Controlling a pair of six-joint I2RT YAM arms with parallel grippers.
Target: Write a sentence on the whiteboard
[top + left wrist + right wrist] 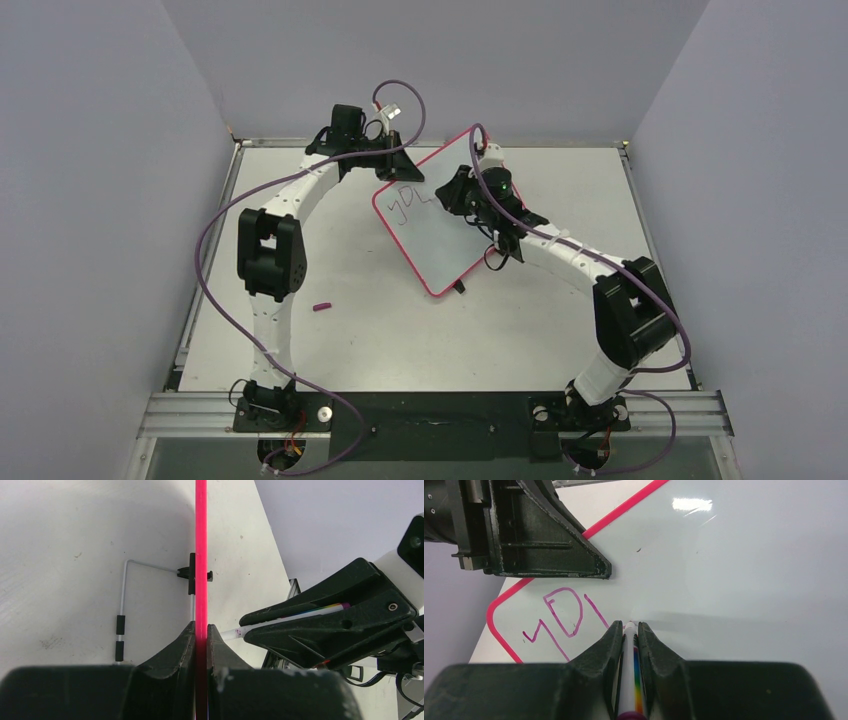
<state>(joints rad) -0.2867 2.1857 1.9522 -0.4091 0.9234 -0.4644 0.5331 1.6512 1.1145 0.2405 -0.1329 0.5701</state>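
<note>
My right gripper (629,628) was closed tight on the marker (629,680). The pen lay in the slot between my fingers, its tip poking out in front and touching the whiteboard (749,570). The tip rested just right of the writing, near the board's corner closest to my left gripper (201,630).

The sentence (564,616) so far amounted to three rough reddish-purple marks in one line by that corner: something like a "y", a boxy "D" and an "L". The rest of the board, beside and below those marks, was bare white.

My left gripper was clamped shut on the whiteboard's rim, at the edge next to the writing. The board seemed to be raised at an angle rather than lying flat on the table (400,340), with a thin wire stand showing behind it. Well apart from the board, on my left arm's side, lay a small purple piece (321,307), possibly the marker's cap, though it was too small to be sure.

I judged the task barely begun. Only the first word's opening letters were down. The rest of that word and every later word were left to write, and there was plenty of clear board for them.
</note>
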